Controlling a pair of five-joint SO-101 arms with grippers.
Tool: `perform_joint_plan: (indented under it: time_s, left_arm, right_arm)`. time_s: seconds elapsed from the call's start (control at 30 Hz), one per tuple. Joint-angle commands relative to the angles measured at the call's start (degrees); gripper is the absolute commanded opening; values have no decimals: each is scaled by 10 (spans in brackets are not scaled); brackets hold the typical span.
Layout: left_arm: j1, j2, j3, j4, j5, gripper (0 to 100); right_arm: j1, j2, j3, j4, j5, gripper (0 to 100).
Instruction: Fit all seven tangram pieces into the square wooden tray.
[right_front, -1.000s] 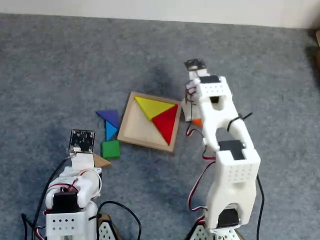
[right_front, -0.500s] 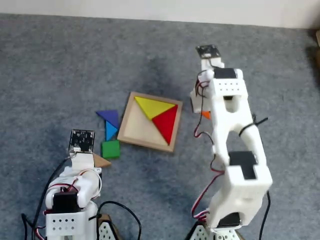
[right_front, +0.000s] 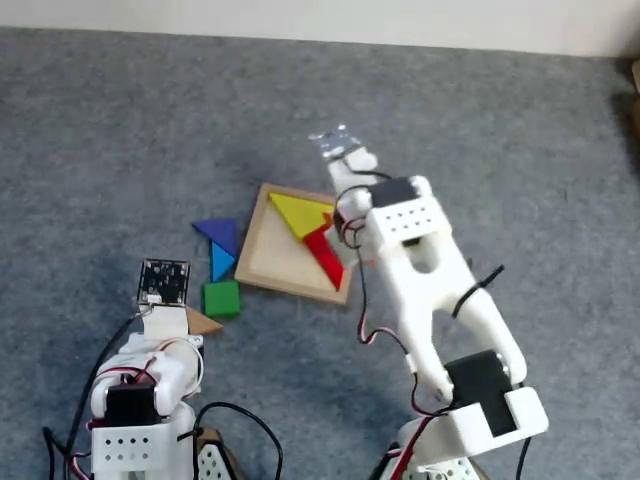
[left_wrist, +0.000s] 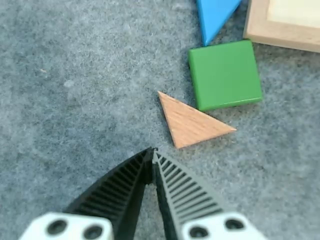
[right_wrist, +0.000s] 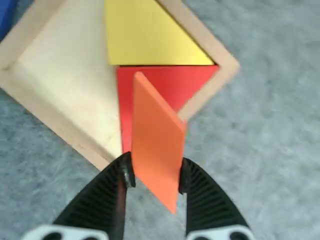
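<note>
The square wooden tray (right_front: 262, 262) (right_wrist: 45, 95) holds a yellow triangle (right_front: 298, 212) (right_wrist: 145, 35) and a red triangle (right_front: 327, 254) (right_wrist: 170, 85). My right gripper (right_wrist: 154, 172) is shut on an orange parallelogram (right_wrist: 156, 150), held above the red triangle near the tray's right corner. On the carpet left of the tray lie a dark blue triangle (right_front: 218, 234), a light blue triangle (right_front: 220, 260) (left_wrist: 215, 15), a green square (right_front: 221, 298) (left_wrist: 225, 74) and a plain wooden triangle (right_front: 203, 322) (left_wrist: 192, 122). My left gripper (left_wrist: 152, 155) is shut and empty, just short of the wooden triangle.
Grey carpet (right_front: 140, 130) covers the whole table. A pale wall strip (right_front: 300, 20) runs along the far edge. The right arm's white body (right_front: 430, 290) stretches from the near edge toward the tray.
The right arm swung from beside the tray's right side to over the tray, carrying the orange parallelogram. The left arm has not moved.
</note>
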Motion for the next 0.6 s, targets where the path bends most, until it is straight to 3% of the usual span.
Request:
perform_joint_plan:
  time_s: [0.0, 0.27, 0.57]
  left_arm:
    - [12, -26, 12, 4, -2, 6]
    - [12, -26, 12, 4, -2, 6]
    - [12, -26, 12, 4, -2, 6]
  right_arm:
    - [-30, -36, 7, -36, 9, 5]
    - [-84, -27, 7, -39, 0, 5]
    - [-98, 119, -110, -6, -149, 5]
